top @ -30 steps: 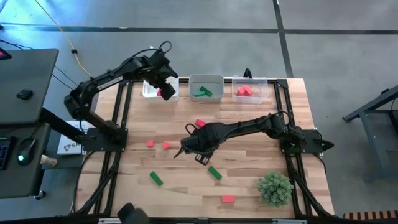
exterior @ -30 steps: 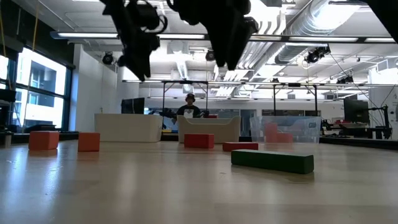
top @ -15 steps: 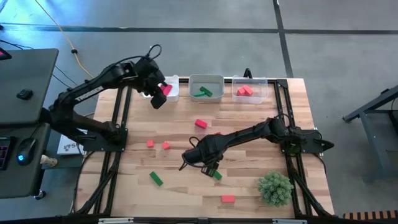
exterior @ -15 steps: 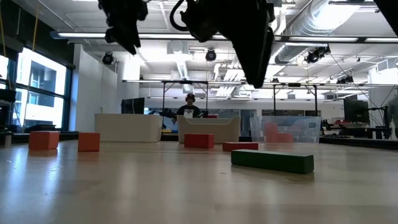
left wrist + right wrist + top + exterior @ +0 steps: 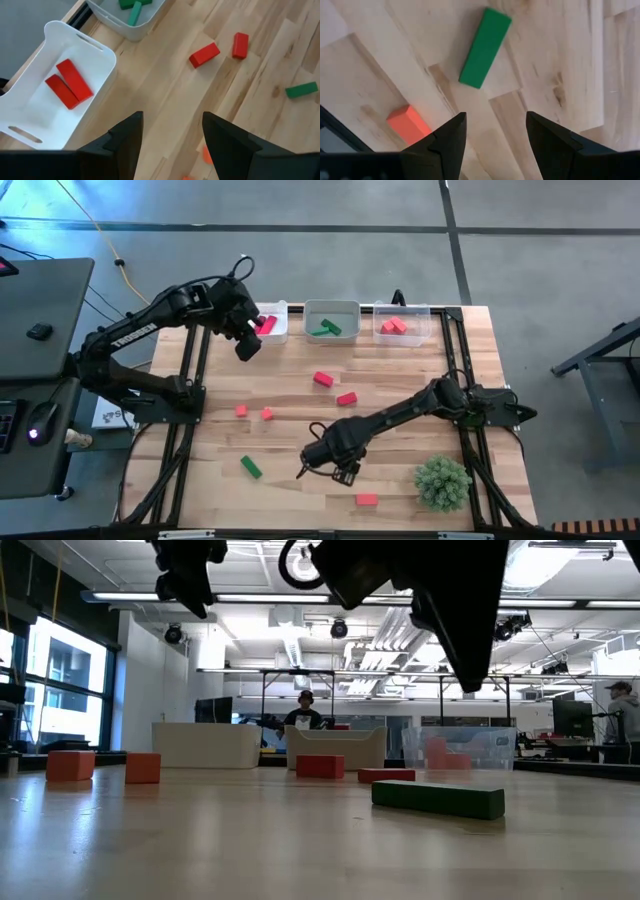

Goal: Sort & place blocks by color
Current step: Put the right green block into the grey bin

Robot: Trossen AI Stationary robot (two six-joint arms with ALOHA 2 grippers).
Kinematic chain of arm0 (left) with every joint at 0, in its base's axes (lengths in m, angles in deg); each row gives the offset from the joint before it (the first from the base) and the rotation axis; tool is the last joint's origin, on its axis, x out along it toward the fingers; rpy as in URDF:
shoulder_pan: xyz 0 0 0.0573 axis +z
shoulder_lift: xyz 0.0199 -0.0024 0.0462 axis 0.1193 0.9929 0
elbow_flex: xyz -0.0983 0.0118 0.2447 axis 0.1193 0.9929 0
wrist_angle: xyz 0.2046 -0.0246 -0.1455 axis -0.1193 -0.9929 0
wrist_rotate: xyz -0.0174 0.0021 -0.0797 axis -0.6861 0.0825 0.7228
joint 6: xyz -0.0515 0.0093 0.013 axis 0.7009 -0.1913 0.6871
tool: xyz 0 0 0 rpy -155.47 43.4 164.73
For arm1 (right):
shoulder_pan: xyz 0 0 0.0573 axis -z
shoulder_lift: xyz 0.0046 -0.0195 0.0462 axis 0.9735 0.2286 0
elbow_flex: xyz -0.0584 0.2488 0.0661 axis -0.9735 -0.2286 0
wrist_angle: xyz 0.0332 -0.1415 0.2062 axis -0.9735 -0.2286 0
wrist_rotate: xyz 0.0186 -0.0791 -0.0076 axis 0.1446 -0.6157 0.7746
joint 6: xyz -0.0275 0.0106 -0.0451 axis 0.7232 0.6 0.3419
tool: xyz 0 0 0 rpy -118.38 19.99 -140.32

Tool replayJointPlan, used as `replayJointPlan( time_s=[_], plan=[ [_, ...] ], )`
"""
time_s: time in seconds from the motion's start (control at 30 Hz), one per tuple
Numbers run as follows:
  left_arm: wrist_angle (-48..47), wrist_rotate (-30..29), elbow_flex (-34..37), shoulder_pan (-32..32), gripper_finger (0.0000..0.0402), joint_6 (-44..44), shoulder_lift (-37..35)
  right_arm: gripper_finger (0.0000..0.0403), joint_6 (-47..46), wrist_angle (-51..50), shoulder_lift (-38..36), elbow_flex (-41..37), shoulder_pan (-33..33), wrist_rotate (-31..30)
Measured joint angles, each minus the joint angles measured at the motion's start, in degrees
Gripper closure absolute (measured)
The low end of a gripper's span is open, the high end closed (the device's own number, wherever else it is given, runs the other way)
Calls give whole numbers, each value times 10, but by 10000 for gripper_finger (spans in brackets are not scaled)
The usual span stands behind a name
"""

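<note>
Blocks lie scattered over the counter (image 5: 400, 380) and in three bins along its far edge. The left bin (image 5: 272, 322) holds two red bars (image 5: 68, 83), the middle bin (image 5: 332, 320) green blocks (image 5: 325, 329), and the right bin (image 5: 402, 323) red-orange ones (image 5: 393, 326).

The left arm reaches from the left side toward the far edge, its gripper (image 5: 245, 343) hanging above the counter just near of the left bin, fingers spread and empty. In its wrist view the two red bars sit in the bin just beyond the fingertips.

The right arm stretches from the right side across to the near middle, bent low, its gripper (image 5: 335, 470) spread and empty above the wood. Its wrist view shows a green bar (image 5: 485, 48) straight ahead past the fingertips, and an orange block (image 5: 408, 123) off to one side.

Loose on the counter: two red bars (image 5: 322, 378) (image 5: 346, 398) at the centre, two small orange cubes (image 5: 241, 411) (image 5: 266, 414) to the left, a green bar (image 5: 250, 467) near left, and a red block (image 5: 366, 500) by the near edge, left of a plant (image 5: 442, 482).
</note>
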Motion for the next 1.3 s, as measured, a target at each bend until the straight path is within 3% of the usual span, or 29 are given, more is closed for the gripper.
replayJointPlan(
  time_s=[0.3, 0.77, 1.3],
  plan=[
    [1, 0, 33, 0, 206, 8, 0, 208, -35, 55, 0, 0, -30, -13],
    [0, 0, 86, 0, 206, 15, -6, 208, -153, 108, -1, -29, -27, -95],
    [1, 0, 86, 0, 206, 24, -9, 208, -180, 202, 0, -145, -27, -55]
  ],
)
